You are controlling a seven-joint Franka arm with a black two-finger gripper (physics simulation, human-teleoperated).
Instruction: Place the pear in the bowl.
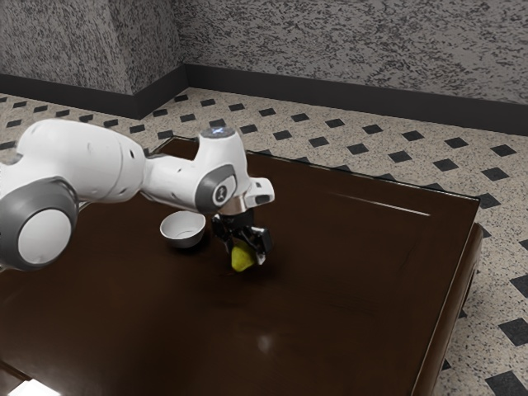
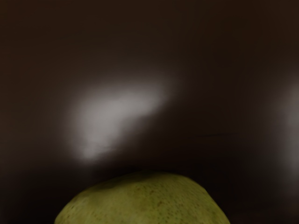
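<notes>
In the exterior view my gripper (image 1: 245, 250) points down at the table, right at the pear, hiding the pear's upper part. Below and partly within it shows the yellow-green pear (image 1: 242, 259); whether both sides of the pear are gripped cannot be made out. A white bowl (image 1: 183, 230) stands upright on the table, a short way toward the exterior view's left from the gripper. The speckled pear (image 2: 145, 200) looms large at the wrist view's lower edge, close under the hand.
The dark brown glossy table (image 1: 346, 305) extends around the bowl and pear, with its far edge toward the wall. The arm's links reach in from the exterior view's left, near the bowl. Light reflections lie on the tabletop.
</notes>
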